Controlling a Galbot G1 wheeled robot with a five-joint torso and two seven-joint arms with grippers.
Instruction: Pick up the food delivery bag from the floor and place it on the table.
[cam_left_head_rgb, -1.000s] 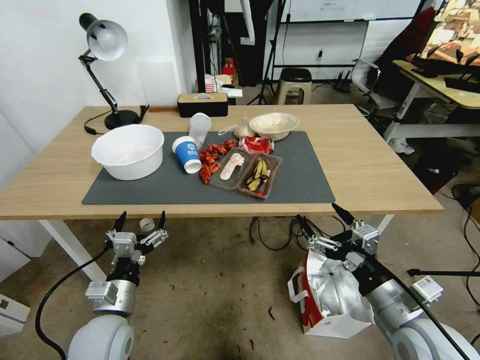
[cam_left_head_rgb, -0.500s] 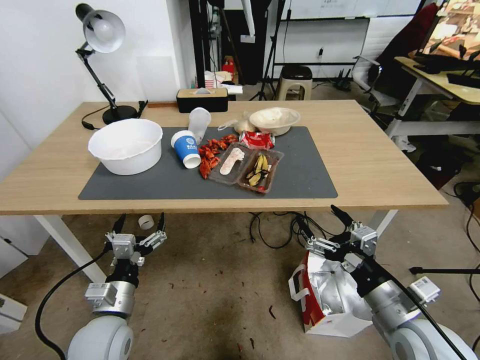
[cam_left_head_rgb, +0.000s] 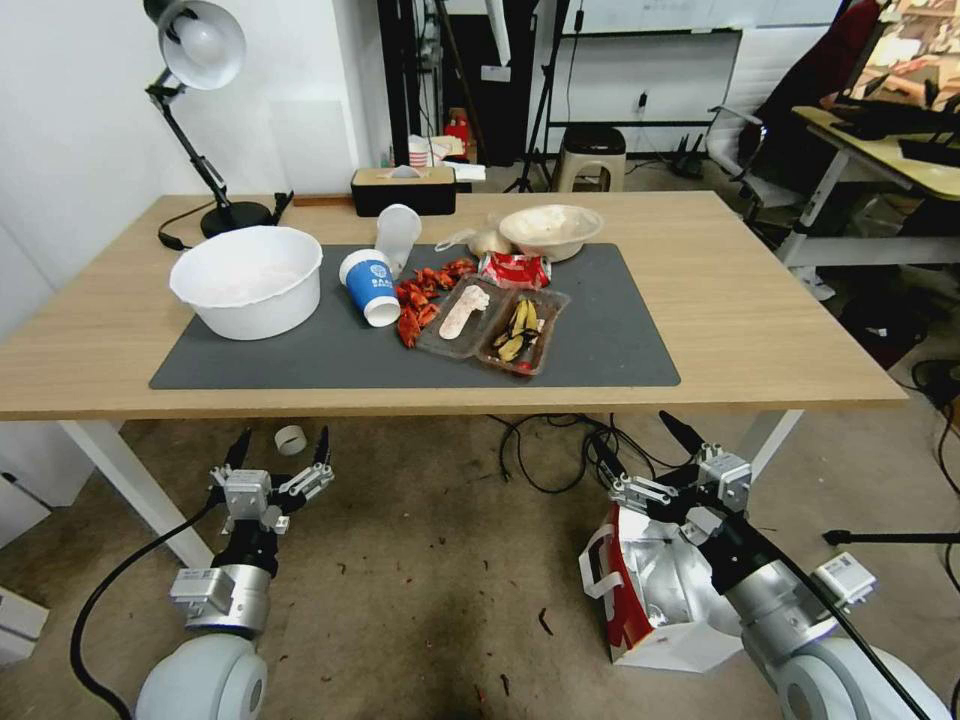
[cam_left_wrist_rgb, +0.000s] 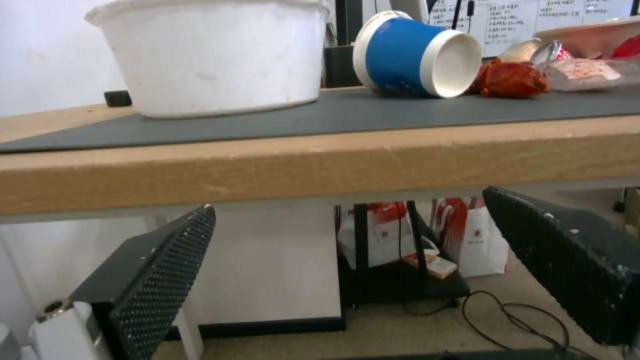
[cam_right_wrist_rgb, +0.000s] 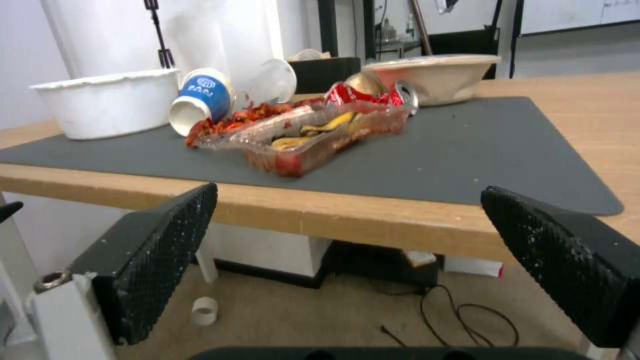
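Observation:
The food delivery bag (cam_left_head_rgb: 640, 590), red and white with silver foil lining and white strap handles, stands open-topped on the floor (cam_left_head_rgb: 430, 560) at the lower right. My right gripper (cam_left_head_rgb: 638, 440) hangs open just over the bag's far rim, below the table's front edge, holding nothing. In the right wrist view its fingers (cam_right_wrist_rgb: 153, 250) frame the table (cam_right_wrist_rgb: 373, 220). My left gripper (cam_left_head_rgb: 281, 452) is open and empty above the floor at the left. The left wrist view has that gripper (cam_left_wrist_rgb: 347, 202) level with the table edge (cam_left_wrist_rgb: 320, 165). The light-wood table (cam_left_head_rgb: 760, 330) carries a dark grey mat (cam_left_head_rgb: 600, 350).
On the mat sit a white bowl (cam_left_head_rgb: 246, 280), a tipped blue cup (cam_left_head_rgb: 371, 286), red food scraps and plastic trays (cam_left_head_rgb: 495, 325). A tape roll (cam_left_head_rgb: 291, 436) and black cables (cam_left_head_rgb: 550, 450) lie under the table. White table legs (cam_left_head_rgb: 125, 480) flank the arms. A desk (cam_left_head_rgb: 890, 160) stands at the right.
The whole picture has shifted, with the table sliding upward in the view, so the camera moved. Both grippers stay open and the bag stays on the floor.

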